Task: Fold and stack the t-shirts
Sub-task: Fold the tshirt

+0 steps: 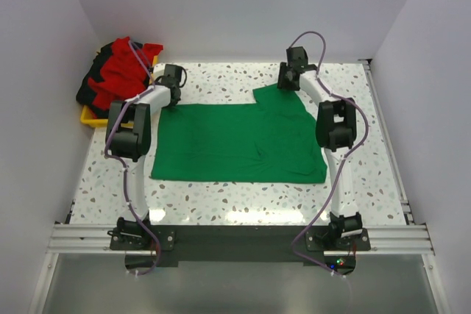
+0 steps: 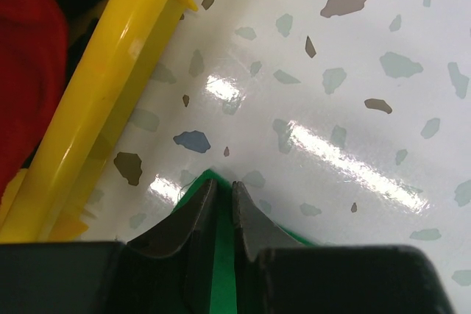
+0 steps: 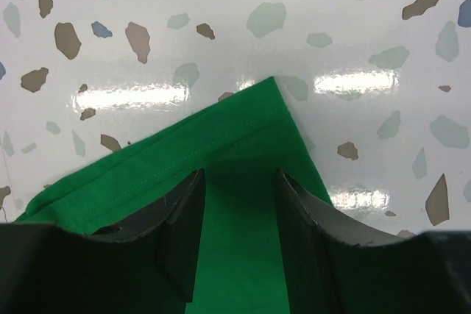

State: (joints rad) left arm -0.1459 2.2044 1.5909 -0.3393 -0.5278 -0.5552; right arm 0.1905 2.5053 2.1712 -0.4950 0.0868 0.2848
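On the speckled tabletop (image 1: 221,196), the green t-shirt (image 1: 235,145) lies spread out flat in the middle, between the two arms. Its near hem runs straight along the side closest to the arm bases. One short sleeve pokes out at the far right corner.

The left tool (image 2: 224,185) is down at the far left corner of the green t-shirt, just beside the yellow tray (image 1: 92,117). From its own camera I can see the two dark fingers pressed nearly together, with a thin strip of green cloth caught between them, so it is pinching that corner. The pointed tip of the cloth shows just past the fingertips, resting on the tabletop, and the tray's rim runs diagonally close by on the left.

The right tool (image 3: 239,178) is at the far right sleeve corner. Its fingers stand spread, one on each side of a flat band of green cloth. The stitched edge and the corner of the sleeve reach out beyond them onto the tabletop. I see no pinch there; the cloth between the fingers looks smooth and flat.

Over at the far left edge, the tray holds a loose heap: a red t-shirt (image 1: 121,71) bunched on top of a black t-shirt (image 1: 92,92), which spills over the tray's side.
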